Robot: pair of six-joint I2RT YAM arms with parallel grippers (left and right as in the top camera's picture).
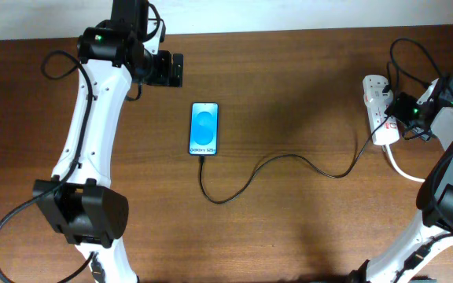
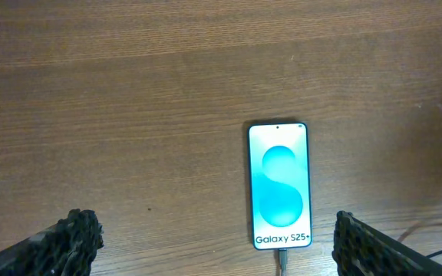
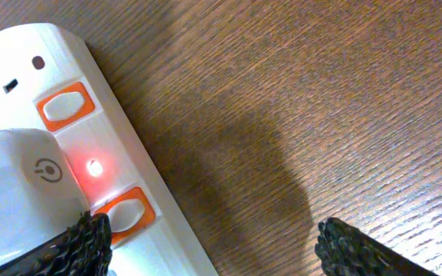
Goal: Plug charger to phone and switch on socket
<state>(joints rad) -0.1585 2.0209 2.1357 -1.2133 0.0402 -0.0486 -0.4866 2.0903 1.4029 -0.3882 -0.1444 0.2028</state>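
Since the lamp (image 3: 94,167) glowed red, step: socket (image 3: 129,146) seemingly switched on.
Right claw (image 3: 213,245): spread, empty, socket beneath one finger.
Left claw (image 2: 219,234): spread, empty, phone (image 2: 279,184) ahead, charger (image 2: 282,261) plugged.
Next: probably lift clear.

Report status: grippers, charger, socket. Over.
Left gripper open, clear of phone. Right gripper open at socket. Charger in phone; light glows red. Nothing in the way.

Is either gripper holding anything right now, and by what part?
Nothing is held. The left gripper is open above the table, apart from the phone. The right gripper is open over the socket, one finger beside an orange switch.
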